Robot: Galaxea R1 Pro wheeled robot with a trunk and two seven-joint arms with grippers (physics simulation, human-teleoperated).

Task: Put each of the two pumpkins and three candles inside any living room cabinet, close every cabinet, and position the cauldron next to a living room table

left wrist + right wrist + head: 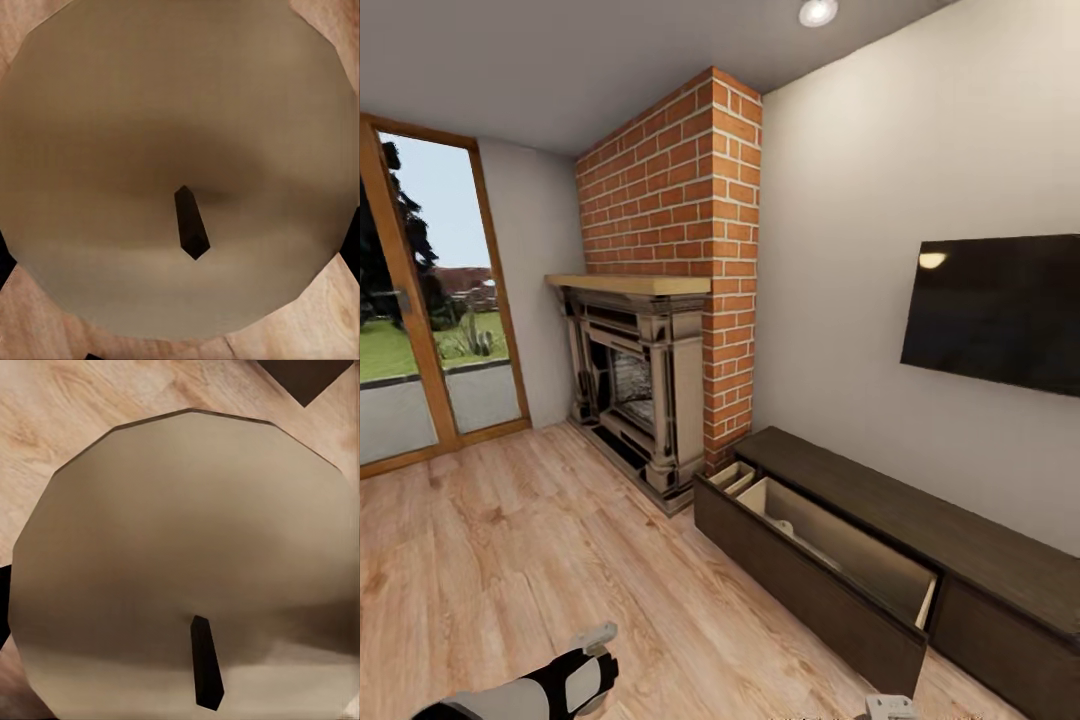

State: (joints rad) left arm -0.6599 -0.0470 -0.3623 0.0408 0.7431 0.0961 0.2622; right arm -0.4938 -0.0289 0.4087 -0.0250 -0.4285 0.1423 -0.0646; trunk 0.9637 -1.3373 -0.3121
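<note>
A stubby cream-beige wicked candle (pixel 180 172) was seen close against each wrist camera, presumably carried for the dark-brown cabinet's open drawer (pixel 840 545) at two o'clock, though neither pincer's closure could be told.

Little of the robot's body is seen. In the head view, part of the left arm (pixel 525 690) is shown at the lower edge: a rounded white forearm shell is followed by a glossy black cuff, over which a white panel is curved. Beyond the cuff, a small pale grey bracket-like piece (pixel 595 633) with a flat, angular outline is attached. At the bottom edge further right, a light grey block (pixel 890 708) of the right arm is visible, and two small dark round marks, perhaps screws, can be made out on it.
</note>
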